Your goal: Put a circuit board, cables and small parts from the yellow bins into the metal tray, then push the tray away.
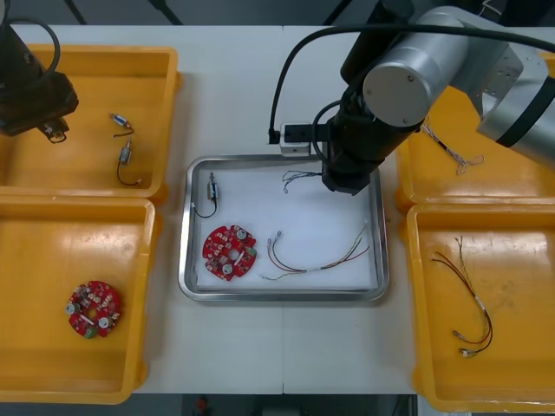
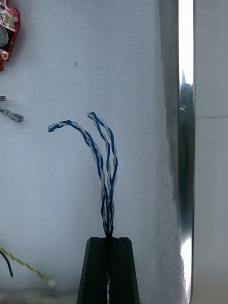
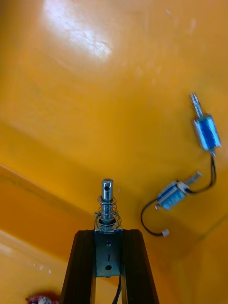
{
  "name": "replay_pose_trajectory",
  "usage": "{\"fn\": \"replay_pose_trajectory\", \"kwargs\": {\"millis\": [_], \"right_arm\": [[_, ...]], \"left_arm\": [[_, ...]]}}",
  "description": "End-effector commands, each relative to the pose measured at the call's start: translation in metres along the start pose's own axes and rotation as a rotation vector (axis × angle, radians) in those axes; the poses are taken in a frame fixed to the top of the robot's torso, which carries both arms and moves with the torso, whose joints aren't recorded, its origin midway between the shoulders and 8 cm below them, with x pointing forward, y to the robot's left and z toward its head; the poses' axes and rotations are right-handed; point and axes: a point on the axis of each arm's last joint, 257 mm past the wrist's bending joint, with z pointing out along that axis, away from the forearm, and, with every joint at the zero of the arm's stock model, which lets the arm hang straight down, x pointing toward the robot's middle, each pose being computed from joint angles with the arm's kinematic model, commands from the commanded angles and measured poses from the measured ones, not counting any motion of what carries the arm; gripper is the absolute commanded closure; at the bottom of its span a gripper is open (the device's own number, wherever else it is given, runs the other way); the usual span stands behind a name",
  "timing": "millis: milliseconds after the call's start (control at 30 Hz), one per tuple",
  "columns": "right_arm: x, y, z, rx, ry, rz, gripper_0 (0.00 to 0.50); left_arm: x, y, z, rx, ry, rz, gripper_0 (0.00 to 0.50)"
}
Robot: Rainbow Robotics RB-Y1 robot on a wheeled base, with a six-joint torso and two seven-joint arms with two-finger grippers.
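Observation:
My right gripper (image 1: 345, 180) hangs over the far right part of the metal tray (image 1: 376, 227), shut on a twisted blue and white cable (image 2: 105, 161) whose loose ends (image 1: 299, 178) rest on the white inside. My right gripper's fingers (image 2: 95, 266) pinch the cable close to the tray's rim (image 2: 186, 142). In the tray lie a round red circuit board (image 1: 229, 251), a small metal part (image 1: 212, 187) and a red and yellow cable (image 1: 323, 257). My left gripper (image 1: 54, 130) is above the far left yellow bin (image 1: 165, 95), shut on a small metal part (image 3: 108, 206).
Two small metal parts (image 1: 121, 121) (image 1: 127, 157) lie in the far left bin. A second circuit board (image 1: 94, 308) sits in the near left bin. Cables lie in the far right bin (image 1: 453, 153) and the near right bin (image 1: 470, 305).

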Motion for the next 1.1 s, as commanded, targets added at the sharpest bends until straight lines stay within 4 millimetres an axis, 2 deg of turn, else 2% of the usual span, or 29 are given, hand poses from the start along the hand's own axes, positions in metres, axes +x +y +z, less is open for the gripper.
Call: {"fn": "replay_pose_trajectory", "kwargs": {"millis": [33,200,333,467,500,533,600,867,1000,1100], "right_arm": [[-0.010,0.013,0.026,-0.015,0.004,0.008,0.500],[-0.009,0.019,0.043,-0.032,0.014,0.022,0.500],[-0.008,0.022,0.049,-0.024,0.032,0.001,0.500],[-0.009,0.023,0.050,-0.026,0.033,0.003,0.420],[-0.010,0.022,0.050,-0.024,0.029,0.001,0.319],[-0.010,0.022,0.050,-0.021,0.027,0.002,0.151],[-0.009,0.020,0.050,-0.016,0.029,0.000,0.000],[-0.024,0.010,0.040,0.026,-0.032,-0.013,0.000],[-0.023,0.008,0.027,0.025,-0.029,-0.016,0.000],[-0.019,0.006,0.010,0.018,-0.011,-0.017,0.000]], "left_arm": [[-0.012,-0.019,-0.053,0.057,-0.054,0.064,0.500],[0.000,-0.038,-0.066,0.095,-0.054,0.096,0.500],[0.009,-0.052,-0.073,0.131,-0.051,0.123,0.500],[0.023,-0.068,-0.081,0.169,-0.043,0.159,0.500],[0.027,-0.073,-0.084,0.180,-0.040,0.166,0.500],[0.030,-0.075,-0.085,0.183,-0.037,0.176,0.500],[0.035,-0.079,-0.086,0.186,-0.039,0.194,0.500],[0.040,-0.079,-0.087,0.170,-0.043,0.216,0.500],[0.040,-0.079,-0.087,0.170,-0.043,0.216,0.500],[0.040,-0.079,-0.087,0.170,-0.043,0.216,0.500]]}}
